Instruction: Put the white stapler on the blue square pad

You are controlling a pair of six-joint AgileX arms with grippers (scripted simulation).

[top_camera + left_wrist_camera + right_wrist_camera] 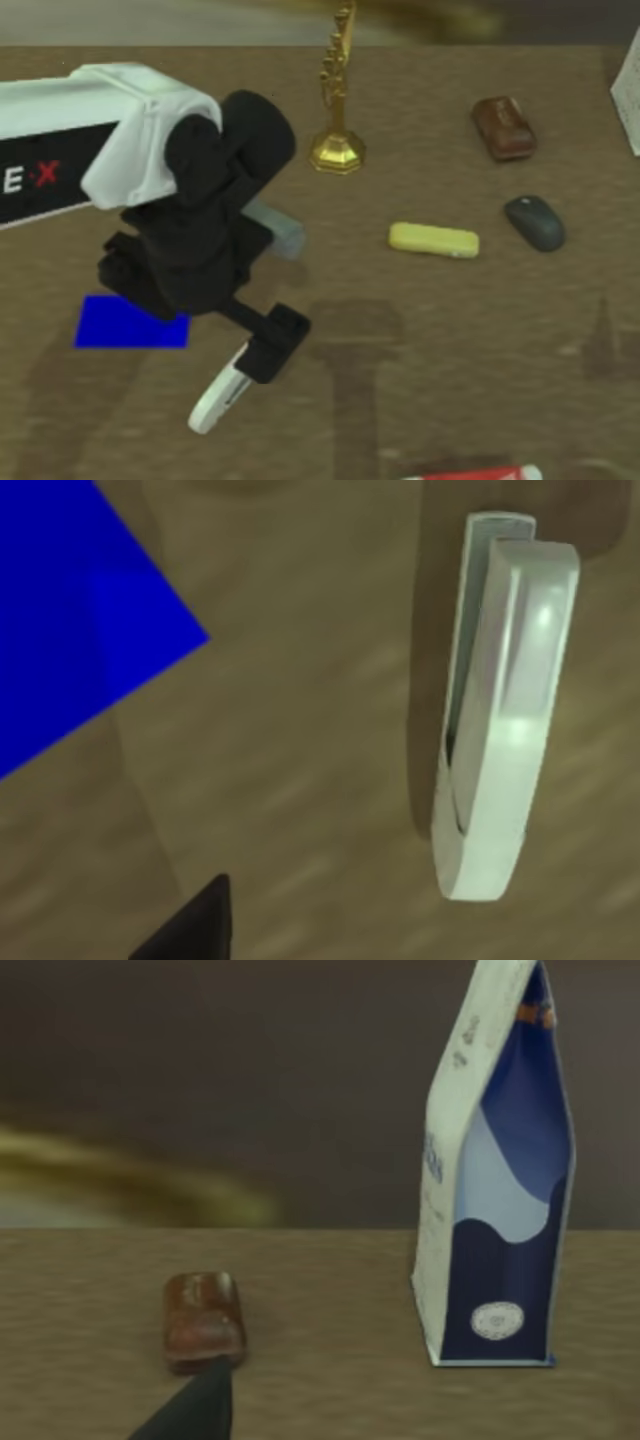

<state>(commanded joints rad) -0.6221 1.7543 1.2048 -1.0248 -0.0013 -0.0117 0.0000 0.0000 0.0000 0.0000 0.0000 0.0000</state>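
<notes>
Left gripper (262,352) above white stapler (220,393), finger state indeterminate; off-centre grasp risks missing blue square pad (130,324).

Stapler (500,720): glossy smooth off-white plastic. Pad (130,325): flat matt blue. Table (450,330): matt wood grain. Candelabrum (337,100): shiny gold metal. Mouse (535,222): matt dark plastic.

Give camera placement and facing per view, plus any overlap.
Top view: above the table, looking down; shows the left arm, its left gripper over the white stapler.
Left wrist view: faces the tabletop; white stapler, corner of the blue square pad, one dark fingertip.
Right wrist view: looks level across the table at a brown object and a standing pouch.
Shared: stapler and pad, top and left wrist.
</notes>
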